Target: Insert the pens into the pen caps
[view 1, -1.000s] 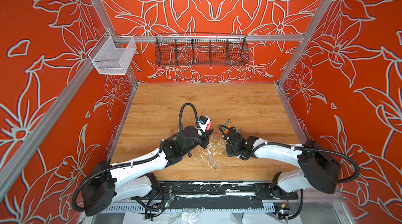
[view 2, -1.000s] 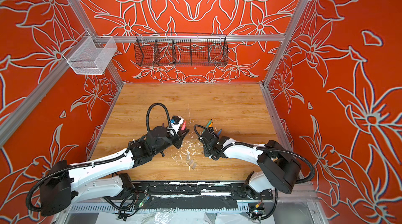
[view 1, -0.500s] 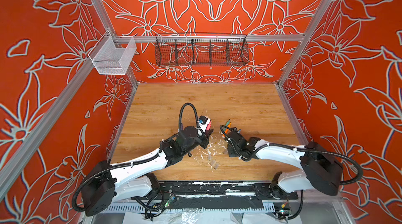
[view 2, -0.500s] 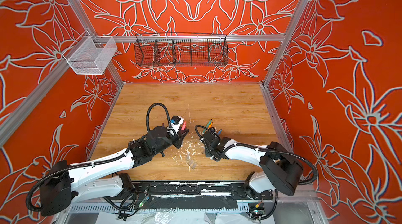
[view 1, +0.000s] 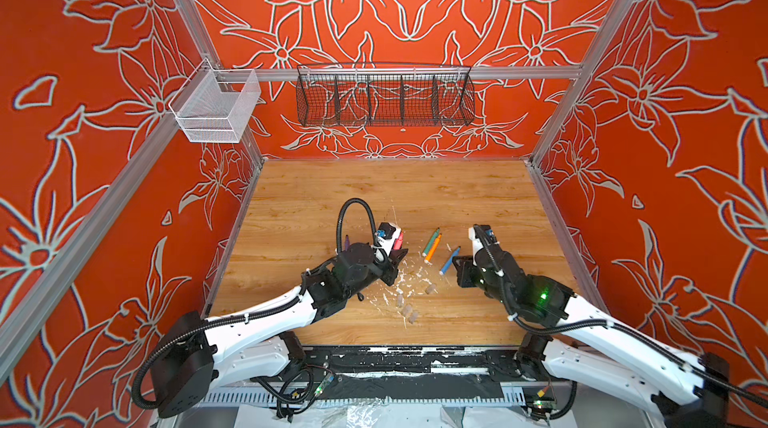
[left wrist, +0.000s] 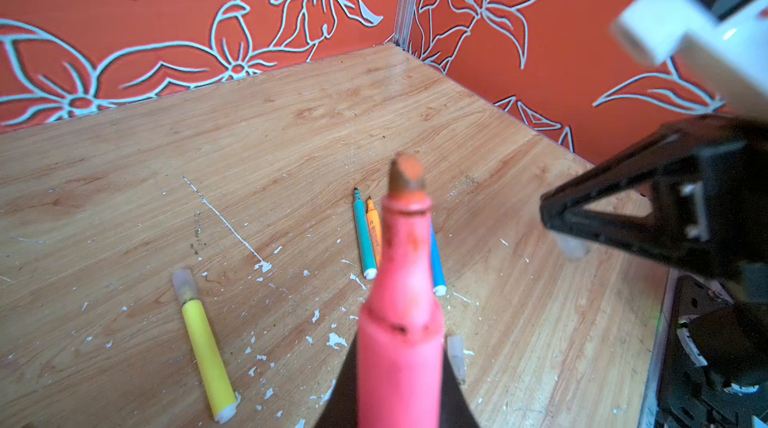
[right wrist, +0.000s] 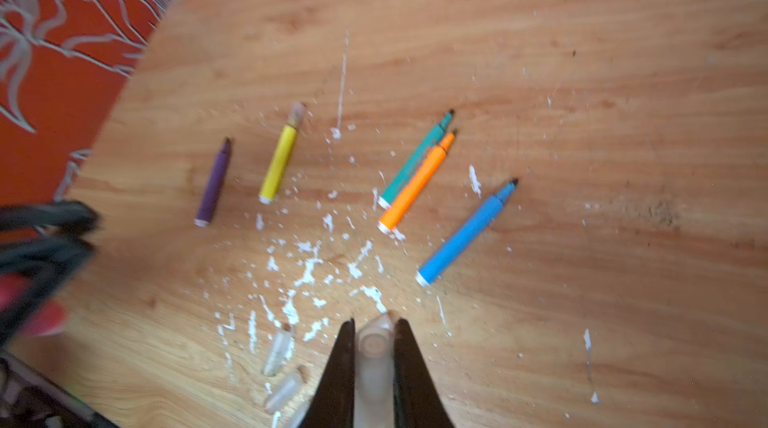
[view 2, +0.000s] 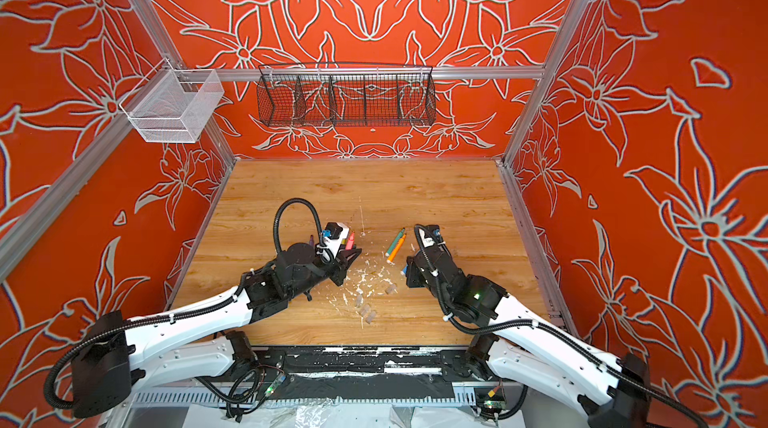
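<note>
My left gripper (left wrist: 399, 388) is shut on the pink pen (left wrist: 401, 322), whose bare tip points out ahead; it also shows in a top view (view 1: 398, 242). My right gripper (right wrist: 374, 332) is shut on a clear pen cap (right wrist: 374, 347), held well above the table to the right of the left gripper (view 1: 400, 257). Green (right wrist: 415, 160), orange (right wrist: 417, 183) and blue (right wrist: 465, 232) pens lie uncapped between the arms. A purple pen (right wrist: 214, 183) lies bare. The yellow pen (left wrist: 203, 347) wears a cap (left wrist: 185, 284). Loose caps (view 1: 406, 310) lie near the front.
White flecks of debris (view 1: 409, 276) litter the wooden table (view 1: 374, 189) between the grippers. A black wire basket (view 1: 384, 99) hangs on the back wall and a white mesh basket (view 1: 216, 110) on the left rail. Orange walls close in three sides.
My right gripper has closed on a clear cap and lifted, uncovering the green, orange and blue pens. The left arm with the pink pen has stayed put.
</note>
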`<state>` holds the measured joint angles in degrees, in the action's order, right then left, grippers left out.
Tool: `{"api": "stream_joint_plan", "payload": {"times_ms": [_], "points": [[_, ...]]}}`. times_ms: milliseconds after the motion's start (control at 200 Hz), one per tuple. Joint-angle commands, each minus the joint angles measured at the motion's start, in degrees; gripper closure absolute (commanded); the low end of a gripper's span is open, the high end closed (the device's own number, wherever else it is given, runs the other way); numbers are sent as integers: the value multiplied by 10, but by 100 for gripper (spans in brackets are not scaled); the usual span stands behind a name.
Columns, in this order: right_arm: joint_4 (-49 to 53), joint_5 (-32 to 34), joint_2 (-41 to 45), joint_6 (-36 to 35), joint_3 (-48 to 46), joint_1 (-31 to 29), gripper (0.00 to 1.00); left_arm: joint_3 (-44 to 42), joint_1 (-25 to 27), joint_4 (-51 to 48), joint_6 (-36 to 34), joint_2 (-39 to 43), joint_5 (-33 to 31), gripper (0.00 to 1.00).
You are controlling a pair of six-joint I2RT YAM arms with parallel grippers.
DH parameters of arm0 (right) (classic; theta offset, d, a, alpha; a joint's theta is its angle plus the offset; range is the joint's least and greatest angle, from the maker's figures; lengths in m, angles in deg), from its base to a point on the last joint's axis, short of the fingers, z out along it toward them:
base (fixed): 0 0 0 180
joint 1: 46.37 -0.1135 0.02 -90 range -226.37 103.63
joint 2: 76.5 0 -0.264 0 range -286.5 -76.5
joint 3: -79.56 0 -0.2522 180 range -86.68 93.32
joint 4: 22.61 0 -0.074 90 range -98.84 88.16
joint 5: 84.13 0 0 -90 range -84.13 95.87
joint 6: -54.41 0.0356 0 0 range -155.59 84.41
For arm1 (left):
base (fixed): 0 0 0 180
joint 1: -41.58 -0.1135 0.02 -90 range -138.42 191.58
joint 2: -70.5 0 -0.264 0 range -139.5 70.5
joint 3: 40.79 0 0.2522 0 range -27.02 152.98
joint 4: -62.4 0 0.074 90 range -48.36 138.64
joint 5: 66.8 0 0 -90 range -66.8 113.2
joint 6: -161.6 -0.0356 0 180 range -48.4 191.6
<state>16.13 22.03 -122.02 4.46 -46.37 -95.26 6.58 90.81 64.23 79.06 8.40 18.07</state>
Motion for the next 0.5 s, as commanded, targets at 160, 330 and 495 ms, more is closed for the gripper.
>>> {"api": "stream_joint_plan", "payload": {"times_ms": [160,330,495], "points": [[-71,58,21,-18,66,-3,100,-4,2,28,-7,1,34,100],[-127,56,32,-25,62,-3,100,3,2,25,-4,-7,46,100],[-154,35,41,6,20,-3,100,3,2,27,-3,-12,51,100]]}}
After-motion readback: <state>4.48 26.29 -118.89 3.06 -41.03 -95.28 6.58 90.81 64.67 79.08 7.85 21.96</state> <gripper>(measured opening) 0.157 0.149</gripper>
